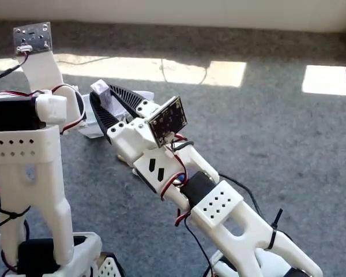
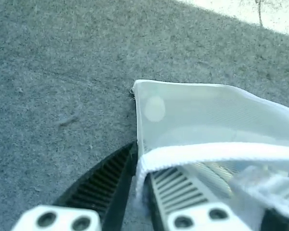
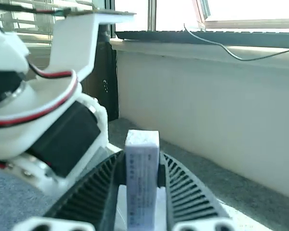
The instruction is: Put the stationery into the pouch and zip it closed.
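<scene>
We see a grey, carpet-like tabletop [image 1: 277, 138] with bands of sunlight across its far side. Two white arms stand on it. The left arm [image 1: 29, 156] rises at the near left of the high view. The right arm [image 1: 219, 208] stretches from the near right towards the middle, ending just beside the left arm's wrist.

Next in size is the pouch [image 2: 202, 115], a white, see-through mesh bag with a thicker white band along its rim. It hangs off the tabletop from the left hand, and in the high view we catch crumpled white bits of it [image 1: 87, 128] behind the right arm's black fingers. The left hand [image 2: 138, 161] is nearly closed and pinches the pouch at its rim near one corner. The dark ribbed finger [image 2: 103, 192] is outside the mesh, while the other finger [image 2: 178, 190] shows pale through it. We cannot tell what the pouch holds. Something pale and blurred shows through the mesh near that finger, too unclear to name.

Smallest is the eraser [image 3: 142, 185], a white rectangular block. The right hand [image 3: 142, 161] grips it upright between its two ribbed black fingers at a narrow spread. From the high view the eraser [image 1: 100, 90] sits off the tabletop, above the pouch and close to the left arm.
</scene>
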Controlling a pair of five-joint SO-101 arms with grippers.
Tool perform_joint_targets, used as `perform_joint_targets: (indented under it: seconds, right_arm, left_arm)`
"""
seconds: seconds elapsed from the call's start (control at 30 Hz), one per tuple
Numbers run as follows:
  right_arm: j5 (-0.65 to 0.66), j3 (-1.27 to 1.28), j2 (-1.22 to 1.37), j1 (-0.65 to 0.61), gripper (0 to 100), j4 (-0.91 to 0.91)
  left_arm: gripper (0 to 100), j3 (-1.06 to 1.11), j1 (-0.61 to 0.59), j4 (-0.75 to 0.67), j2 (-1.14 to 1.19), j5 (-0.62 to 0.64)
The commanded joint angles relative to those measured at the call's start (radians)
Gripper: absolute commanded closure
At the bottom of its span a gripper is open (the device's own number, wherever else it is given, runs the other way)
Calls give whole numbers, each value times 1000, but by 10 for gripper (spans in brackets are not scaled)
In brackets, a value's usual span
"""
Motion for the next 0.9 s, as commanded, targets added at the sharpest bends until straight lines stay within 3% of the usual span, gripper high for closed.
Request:
perform_joint_targets:
  seconds: [0.0, 0.5, 0.87]
  right_arm:
    - [-6, -24, -5, -8, 848, 64]
    - [-6, -25, -8, 1, 820, 148]
    - [-6, -25, -232, 73, 820, 332]
  left_arm:
    - [994, -48, 19, 6, -10, 3]
    - [994, -47, 16, 8, -12, 2]
    - [994, -8, 16, -2, -12, 2]
